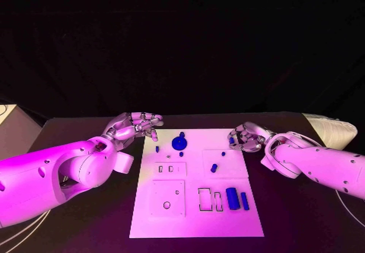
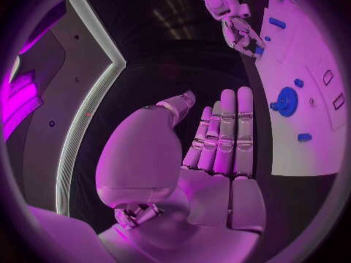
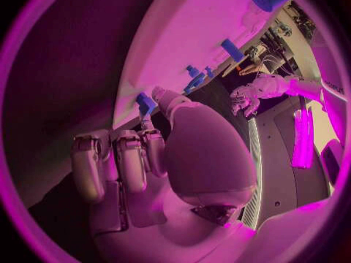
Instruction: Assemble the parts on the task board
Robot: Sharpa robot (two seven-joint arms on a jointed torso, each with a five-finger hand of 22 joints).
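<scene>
The white task board [image 1: 194, 219] lies in the middle of the black table. On its far part stand a round blue disc [image 1: 179, 142] and small blue pegs [image 1: 157, 149]. A blue piece [image 1: 213, 168] stands mid-board, and two blue blocks [image 1: 232, 199] lie near the right edge. My left hand [image 1: 137, 125] hovers at the board's far left corner with its fingers partly curled, the palm [image 2: 212, 175] bare. My right hand [image 1: 247, 136] is over the far right edge, pinching a small blue part [image 3: 145, 104] at its fingertips; the same part [image 1: 232, 140] points toward the board.
Empty rectangular slots [image 1: 206, 199] sit beside the blue blocks, and a square plate with holes [image 1: 167, 197] is at the board's near left. A pale object [image 1: 330, 129] lies at the table's far right, and another [image 1: 11, 129] at the far left.
</scene>
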